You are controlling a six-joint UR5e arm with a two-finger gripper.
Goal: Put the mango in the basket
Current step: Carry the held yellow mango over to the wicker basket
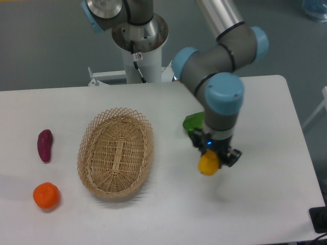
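The mango [208,165] is a yellow-orange fruit held in my gripper [213,159], which is shut on it to the right of the basket. Its shadow on the table suggests it hangs well above the surface. The basket [116,151] is a large oval of tan wicker with an open lattice rim, left of centre on the white table, and it looks empty. The gripper is well apart from the basket, roughly a basket's width to its right.
A purple sweet potato [45,145] lies at the far left. A round orange tangerine [46,195] sits below it near the front left. A green object [193,122] lies behind the gripper, partly hidden by the arm. The robot base [140,46] stands at the table's back.
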